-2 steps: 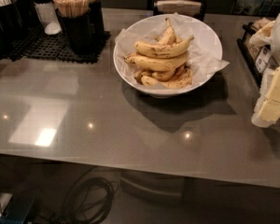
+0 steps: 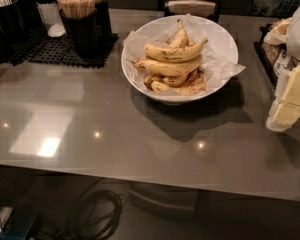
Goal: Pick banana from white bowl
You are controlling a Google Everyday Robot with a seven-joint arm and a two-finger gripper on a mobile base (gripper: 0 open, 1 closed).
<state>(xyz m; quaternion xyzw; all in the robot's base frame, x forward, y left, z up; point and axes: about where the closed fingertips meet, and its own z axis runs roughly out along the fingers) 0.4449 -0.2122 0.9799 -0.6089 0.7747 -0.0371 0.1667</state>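
The white bowl [image 2: 217,39], wide, glossy and lined with crinkled white paper, stands at the back middle of the grey table. Several bananas are piled in it. The slim, curved yellow banana [image 2: 174,52] lies on top of the pile, with its stem pointing up and to the right. A thicker yellow banana [image 2: 167,67] lies just beneath it. Small brown-mottled bananas [image 2: 187,86] sit at the bottom. My gripper [image 2: 289,101], cream-coloured, hangs at the right edge of the view. It is to the right of the bowl, apart from it, and holds nothing that I can see.
A black holder of wooden stir sticks [image 2: 79,14] and other dark containers stand on a black mat [image 2: 50,51] at the back left. A dark tray with packets [image 2: 272,49] is at the back right. Cables [image 2: 97,211] lie on the floor below the table's front edge.
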